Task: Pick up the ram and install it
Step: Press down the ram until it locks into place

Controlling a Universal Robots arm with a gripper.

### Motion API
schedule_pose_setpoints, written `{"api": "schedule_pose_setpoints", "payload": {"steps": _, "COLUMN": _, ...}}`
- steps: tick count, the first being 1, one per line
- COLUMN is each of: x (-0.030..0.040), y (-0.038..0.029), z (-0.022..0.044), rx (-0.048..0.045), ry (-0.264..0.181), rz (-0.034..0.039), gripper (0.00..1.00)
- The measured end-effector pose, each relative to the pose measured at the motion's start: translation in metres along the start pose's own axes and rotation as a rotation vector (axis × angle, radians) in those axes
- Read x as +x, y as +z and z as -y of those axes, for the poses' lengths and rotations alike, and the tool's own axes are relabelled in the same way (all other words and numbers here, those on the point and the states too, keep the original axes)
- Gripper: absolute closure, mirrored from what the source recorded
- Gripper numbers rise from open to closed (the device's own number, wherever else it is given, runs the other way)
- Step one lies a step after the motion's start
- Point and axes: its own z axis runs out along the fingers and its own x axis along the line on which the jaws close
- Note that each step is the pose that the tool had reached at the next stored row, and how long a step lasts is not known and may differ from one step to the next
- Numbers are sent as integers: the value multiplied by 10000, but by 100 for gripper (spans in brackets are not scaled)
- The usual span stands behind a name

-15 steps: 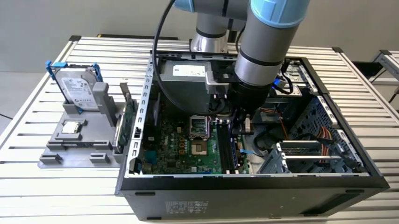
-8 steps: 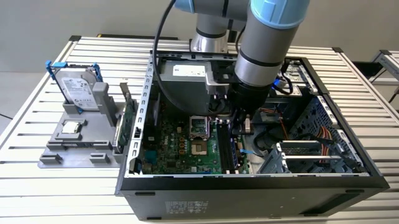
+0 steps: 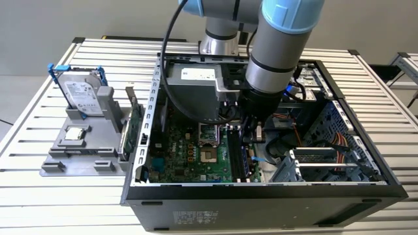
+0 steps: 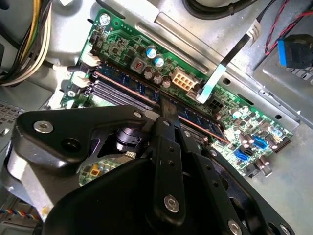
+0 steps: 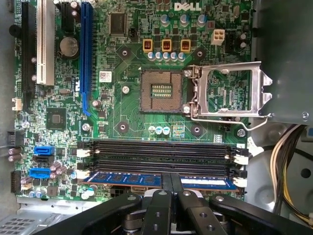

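Observation:
The ram (image 5: 127, 179) is a blue-green stick standing in the memory slot closest to the motherboard's edge, also seen in the second wrist view (image 4: 195, 117). My gripper (image 5: 171, 178) is shut, its two black fingers pressed together over the middle of the ram's top edge. The fingers line up along the stick's length, not across it. In the second wrist view the gripper (image 4: 166, 103) crosses the ram as one dark bar. In the exterior view the gripper (image 3: 251, 137) reaches down into the open computer case (image 3: 261, 196).
Other empty memory slots (image 5: 161, 152) lie beside the ram, then the open CPU socket (image 5: 161, 90). Yellow and black cables (image 5: 288, 161) hang near the slot ends. Outside the case, a hard drive (image 3: 85, 95) and green expansion card (image 3: 134, 129) stand on a grey holder (image 3: 78, 147).

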Motion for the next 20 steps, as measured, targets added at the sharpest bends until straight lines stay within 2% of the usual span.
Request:
{"api": "schedule_pose_setpoints", "payload": {"steps": 7, "x": -2, "y": 15, "z": 6, "rx": 2, "ry": -1, "rz": 12, "gripper": 100}}
{"api": "schedule_pose_setpoints", "payload": {"steps": 12, "x": -2, "y": 25, "z": 10, "rx": 2, "ry": -1, "rz": 57, "gripper": 100}}
{"api": "schedule_pose_setpoints", "payload": {"steps": 20, "x": -3, "y": 28, "z": 10, "rx": 3, "ry": -2, "rz": 70, "gripper": 100}}
